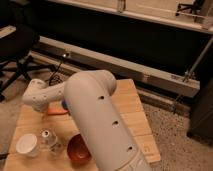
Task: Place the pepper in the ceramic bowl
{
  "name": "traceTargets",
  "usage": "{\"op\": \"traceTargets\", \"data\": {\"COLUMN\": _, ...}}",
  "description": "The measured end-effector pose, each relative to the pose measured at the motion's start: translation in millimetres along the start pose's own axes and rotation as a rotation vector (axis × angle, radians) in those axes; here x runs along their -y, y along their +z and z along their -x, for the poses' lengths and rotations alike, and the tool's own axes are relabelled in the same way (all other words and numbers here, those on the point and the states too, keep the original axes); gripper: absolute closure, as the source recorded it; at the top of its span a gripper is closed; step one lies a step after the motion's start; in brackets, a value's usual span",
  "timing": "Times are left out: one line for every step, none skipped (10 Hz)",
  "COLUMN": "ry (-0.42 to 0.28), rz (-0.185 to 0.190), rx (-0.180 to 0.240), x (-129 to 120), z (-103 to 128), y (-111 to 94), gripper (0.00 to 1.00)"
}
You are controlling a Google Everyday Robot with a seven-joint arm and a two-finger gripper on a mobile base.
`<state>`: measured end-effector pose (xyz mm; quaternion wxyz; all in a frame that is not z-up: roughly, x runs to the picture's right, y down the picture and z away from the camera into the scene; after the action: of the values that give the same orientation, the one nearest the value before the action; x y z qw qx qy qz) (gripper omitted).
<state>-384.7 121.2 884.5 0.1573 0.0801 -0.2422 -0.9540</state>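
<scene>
The orange pepper (56, 112) lies on the wooden table (130, 120), left of the middle, just under the end of my white arm. My gripper (48, 106) is at that arm end, low over the table, right by the pepper; the arm hides most of it. The rust-red ceramic bowl (79, 149) stands at the table's front, partly behind my big arm segment, right of and nearer than the pepper.
A white cup (27, 144) and a small clear bottle (48, 139) stand at the front left, beside the bowl. A blue block (64, 104) peeks out next to the pepper. An office chair (17, 50) stands on the left, and a long metal rail (125, 70) runs behind the table.
</scene>
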Motion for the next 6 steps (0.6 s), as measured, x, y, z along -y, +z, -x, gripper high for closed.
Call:
{"op": "traceTargets", "data": {"ry": 0.009, "rz": -0.008, "rx": -0.010, "x": -0.4, "z": -2.6, "y": -2.3, "gripper": 0.63}}
{"op": "traceTargets", "data": {"ry": 0.023, "rz": -0.017, "rx": -0.025, "x": -1.5, "z": -6.3, "y": -6.8, "gripper": 0.63}}
{"op": "traceTargets", "data": {"ry": 0.040, "rz": -0.027, "rx": -0.050, "x": -3.1, "z": -11.2, "y": -14.5, "gripper": 0.63}}
{"op": "traceTargets", "data": {"ry": 0.060, "rz": -0.037, "rx": -0.087, "x": -5.4, "z": -17.6, "y": -27.5, "gripper": 0.63}}
{"op": "traceTargets", "data": {"ry": 0.078, "rz": -0.040, "rx": -0.131, "x": -8.8, "z": -25.1, "y": -44.5, "gripper": 0.63}}
{"op": "traceTargets", "data": {"ry": 0.100, "rz": -0.045, "rx": -0.201, "x": -11.7, "z": -33.4, "y": -76.4, "gripper": 0.63}}
